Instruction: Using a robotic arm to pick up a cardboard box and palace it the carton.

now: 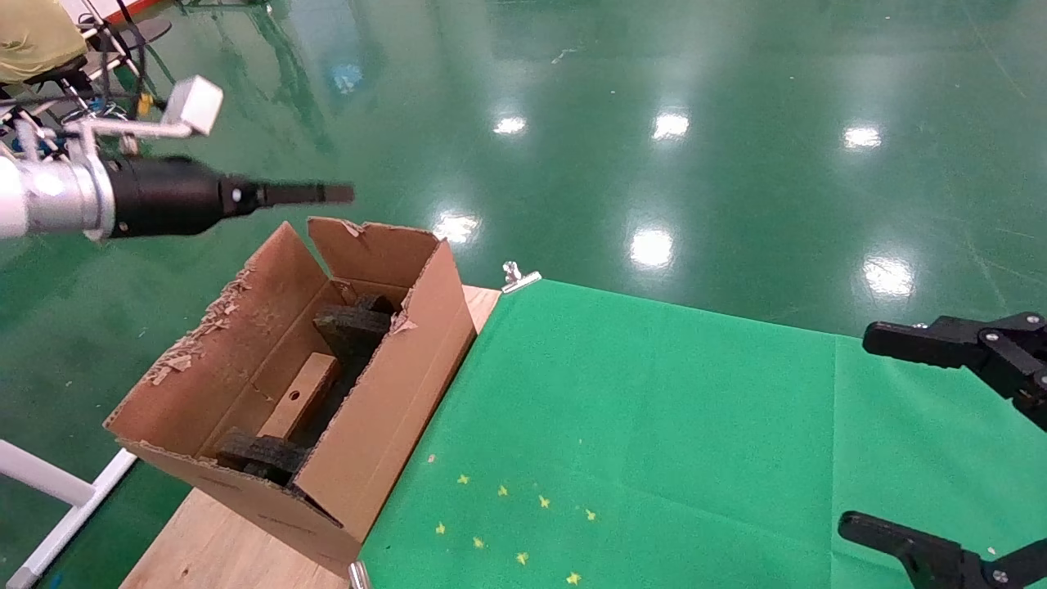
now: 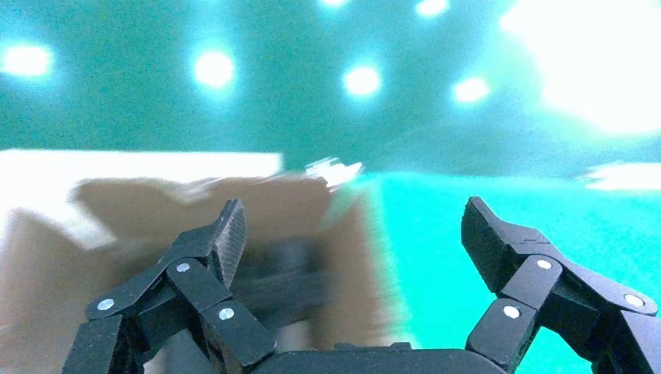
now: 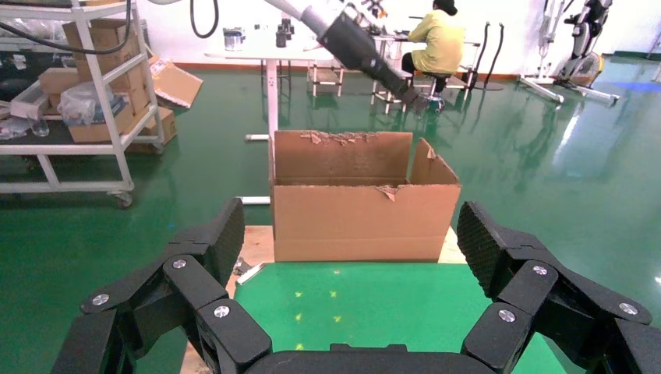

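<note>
The carton (image 1: pixel 384 409) stands on the table's left end with its ragged flaps upright. The slim cardboard box (image 1: pixel 301 396), with a round hole in its face, lies inside it between black foam pieces (image 1: pixel 353 325). My left gripper (image 1: pixel 327 194) is up in the air above the carton's far end, open and empty; in the left wrist view (image 2: pixel 355 226) its jaws stand wide apart over the blurred carton (image 2: pixel 156 226). My right gripper (image 1: pixel 857 432) is open and empty at the right edge. In the right wrist view (image 3: pixel 347 226) it faces the carton (image 3: pixel 362 210).
A green cloth (image 1: pixel 654 425) with yellow star marks (image 1: pixel 507 523) covers most of the table, held by a metal clip (image 1: pixel 517 278). Bare wood (image 1: pixel 213 540) shows under the carton. A shelf cart (image 3: pixel 78 93) and a seated person (image 3: pixel 440 39) are far behind.
</note>
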Available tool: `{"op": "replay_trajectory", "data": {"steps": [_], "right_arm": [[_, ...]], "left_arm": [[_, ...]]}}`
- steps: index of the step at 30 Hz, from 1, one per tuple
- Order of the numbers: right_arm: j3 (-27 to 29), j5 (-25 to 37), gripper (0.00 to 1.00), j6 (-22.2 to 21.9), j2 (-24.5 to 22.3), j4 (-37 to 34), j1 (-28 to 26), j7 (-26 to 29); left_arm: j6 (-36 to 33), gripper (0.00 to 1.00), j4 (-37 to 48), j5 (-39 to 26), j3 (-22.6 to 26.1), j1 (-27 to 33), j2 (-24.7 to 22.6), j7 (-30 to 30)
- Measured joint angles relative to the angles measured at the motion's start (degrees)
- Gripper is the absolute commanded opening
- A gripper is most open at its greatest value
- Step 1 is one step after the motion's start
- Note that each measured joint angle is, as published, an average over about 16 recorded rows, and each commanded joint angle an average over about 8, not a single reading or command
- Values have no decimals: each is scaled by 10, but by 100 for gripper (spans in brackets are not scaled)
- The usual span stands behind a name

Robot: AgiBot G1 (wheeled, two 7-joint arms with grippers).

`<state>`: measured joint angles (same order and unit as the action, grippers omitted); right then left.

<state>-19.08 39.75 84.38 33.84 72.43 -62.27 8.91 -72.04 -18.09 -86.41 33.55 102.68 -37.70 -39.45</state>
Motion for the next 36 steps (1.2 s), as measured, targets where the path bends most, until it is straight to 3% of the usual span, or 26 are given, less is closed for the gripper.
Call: {"op": "replay_trajectory", "data": {"steps": [5, 11, 36], "right_arm": [[0, 0, 100, 0, 0, 0, 0, 0], [0, 0, 100, 0, 0, 0, 0, 0], [0, 0, 100, 0, 0, 0, 0, 0]], "left_arm": [[-71, 100, -26, 63, -31, -10, 11, -21], [-106, 100, -41, 97, -46, -22, 13, -31], [-118, 100, -212, 214, -90, -152, 18, 74]]}}
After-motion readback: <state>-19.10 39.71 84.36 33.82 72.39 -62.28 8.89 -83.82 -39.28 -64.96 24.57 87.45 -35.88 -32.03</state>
